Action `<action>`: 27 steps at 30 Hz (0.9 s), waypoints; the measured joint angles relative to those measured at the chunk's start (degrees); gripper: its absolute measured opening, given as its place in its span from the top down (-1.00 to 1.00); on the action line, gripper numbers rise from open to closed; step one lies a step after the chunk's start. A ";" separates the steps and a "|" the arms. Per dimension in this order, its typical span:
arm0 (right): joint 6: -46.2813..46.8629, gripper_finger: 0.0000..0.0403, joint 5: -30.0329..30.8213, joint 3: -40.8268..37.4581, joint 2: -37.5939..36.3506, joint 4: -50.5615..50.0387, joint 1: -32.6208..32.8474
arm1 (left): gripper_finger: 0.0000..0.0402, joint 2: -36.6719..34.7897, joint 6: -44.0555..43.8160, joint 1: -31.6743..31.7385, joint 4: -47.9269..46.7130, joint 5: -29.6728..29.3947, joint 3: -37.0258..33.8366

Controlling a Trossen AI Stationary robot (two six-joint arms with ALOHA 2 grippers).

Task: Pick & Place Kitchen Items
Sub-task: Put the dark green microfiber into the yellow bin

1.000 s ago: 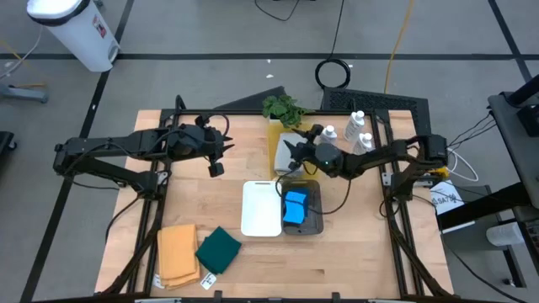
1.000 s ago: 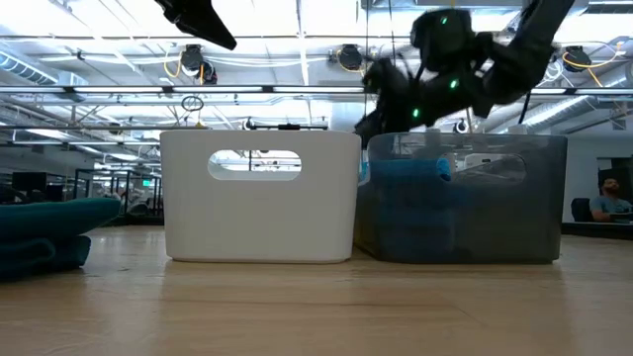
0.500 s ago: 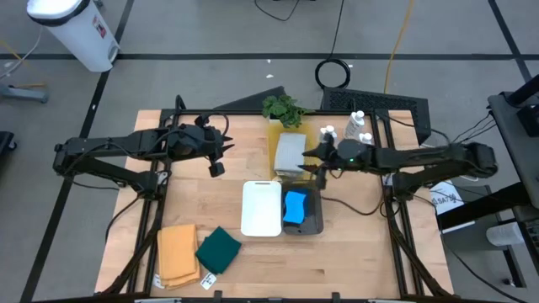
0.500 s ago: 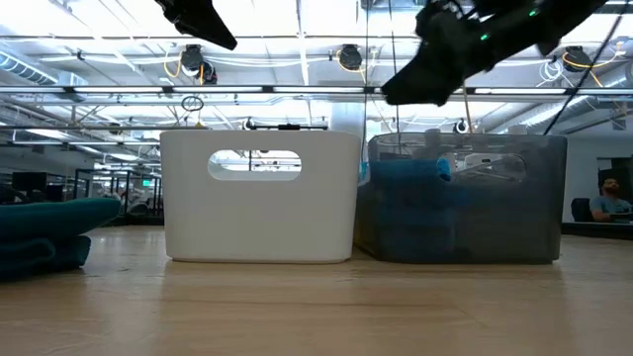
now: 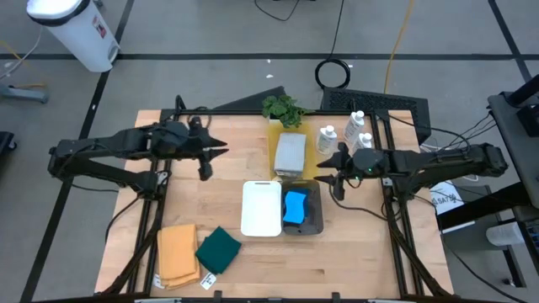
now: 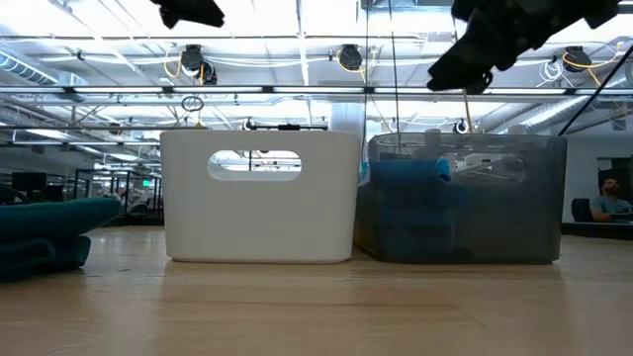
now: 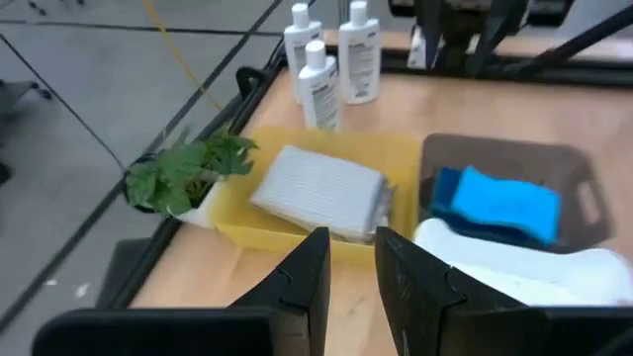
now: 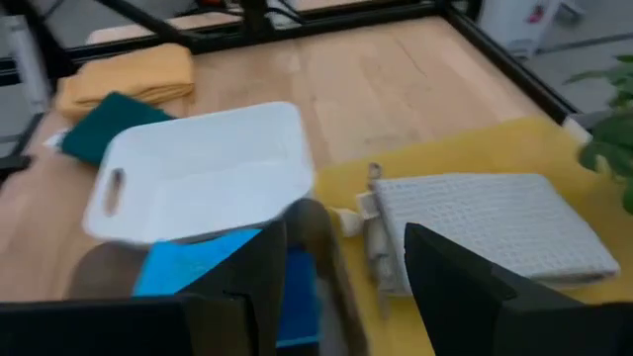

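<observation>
**Wooden table, grey floor, both pincers empty**

The table (image 5: 227,160) is pale wood planking on a black frame, standing on a grey floor crossed by dark lines. A white bin (image 5: 72,29) sits on the floor beyond the far left corner, and a coil of black cable (image 5: 333,73) lies past the far edge. In the low view the room behind is a long hall with rows of ceiling lights and steel trusses — a person (image 6: 603,203) sits far off at the right.

At the middle of the table a white tub (image 5: 261,208) and a grey tub (image 5: 313,210) stand side by side, touching; blue sponges (image 5: 295,208) lie in the grey one. Behind them a yellow tray (image 5: 275,135) holds the folded grey cloth (image 5: 290,152), with the plant (image 5: 282,107) at its far corner. Three white bottles (image 5: 355,130) stand together just right of the tray. Near the front left corner the orange cloth (image 5: 177,254) and green cloth (image 5: 219,249) lie side by side, touching.

The left pincer (image 5: 210,151) hangs above bare wood left of the tray, fingers only a narrow gap apart, holding nothing. The right pincer (image 5: 331,171) is in the air just right of the tray and behind the grey tub — jaws partly open and empty.
</observation>
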 joint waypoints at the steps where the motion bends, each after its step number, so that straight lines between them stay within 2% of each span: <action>1: -0.20 0.14 -0.02 0.00 -0.38 0.06 0.73 | 0.56 -0.99 -1.09 -0.26 -0.89 0.46 0.00; 4: -0.81 0.14 -0.04 0.00 -1.42 0.29 2.53 | 0.56 -2.75 -5.05 -2.05 -4.61 0.92 0.00; 10: -1.46 0.14 0.03 0.00 -2.34 0.48 3.85 | 0.56 -1.64 -13.97 -9.05 -9.80 11.22 -0.17; 13: -1.46 0.14 0.07 0.00 -2.33 0.77 3.83 | 0.56 0.53 -17.62 -13.89 -9.77 12.63 -1.63; 20: -0.41 0.14 -0.07 0.00 -2.33 1.23 4.27 | 0.56 7.10 -24.17 -24.89 -5.52 12.81 -7.41; 27: -1.11 0.14 -0.09 0.00 -2.33 2.11 4.83 | 0.56 16.82 -25.49 -32.83 5.23 18.52 -13.13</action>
